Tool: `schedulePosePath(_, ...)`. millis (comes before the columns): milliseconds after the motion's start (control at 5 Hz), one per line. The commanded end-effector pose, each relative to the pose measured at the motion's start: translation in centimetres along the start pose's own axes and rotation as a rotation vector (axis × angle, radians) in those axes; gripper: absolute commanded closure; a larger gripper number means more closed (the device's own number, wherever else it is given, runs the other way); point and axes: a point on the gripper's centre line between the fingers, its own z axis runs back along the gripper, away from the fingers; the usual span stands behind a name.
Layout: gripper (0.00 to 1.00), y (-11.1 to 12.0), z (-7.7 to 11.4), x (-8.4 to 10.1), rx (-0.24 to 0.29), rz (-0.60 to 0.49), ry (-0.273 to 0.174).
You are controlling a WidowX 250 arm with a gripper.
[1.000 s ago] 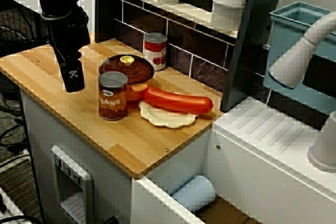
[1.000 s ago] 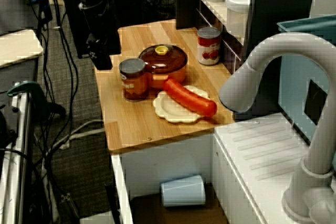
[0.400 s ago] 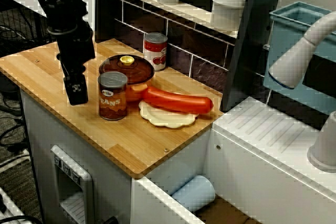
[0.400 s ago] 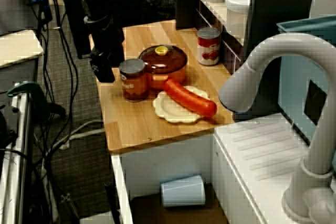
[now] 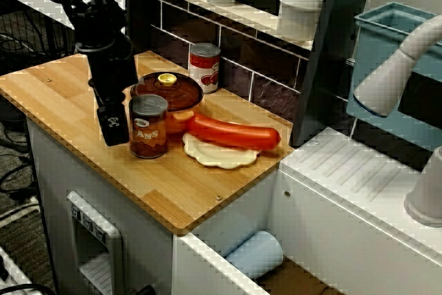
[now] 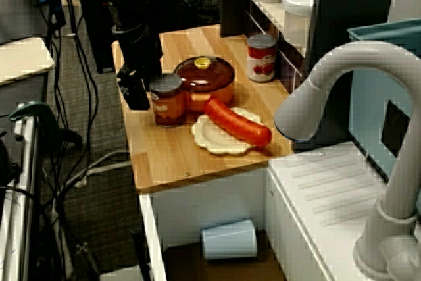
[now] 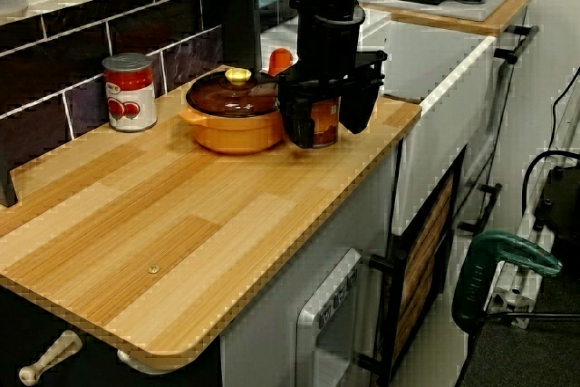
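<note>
Seen low along the bench (image 7: 181, 224), bare wood lies wide open in front. Beyond it the claw (image 7: 324, 122) stands spread open, its fingers (image 7: 294, 124) just beside the beans can (image 5: 148, 129), not far from the front edge. The orange lidded pot (image 7: 234, 111) crowds just beside the can, with the sausage (image 5: 233, 131) on its plate (image 5: 217, 155) close by. To the left, the tomato can (image 7: 129, 91) stands by the tiled wall.

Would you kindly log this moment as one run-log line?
claw open | beside beans can | lidded pot by can | sausage on plate
</note>
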Motion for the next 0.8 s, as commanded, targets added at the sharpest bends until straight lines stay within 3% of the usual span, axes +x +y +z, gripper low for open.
schedulePosePath(0,0.00,-1.3,-0.1,3.0,-0.018,-0.007,-0.046)
schedulePosePath(400,0.00,-3.7,0.6,4.4,-0.100,-0.045,-0.083)
schedulePosePath(600,0.00,-4.7,0.7,4.9,-0.116,-0.049,-0.074)
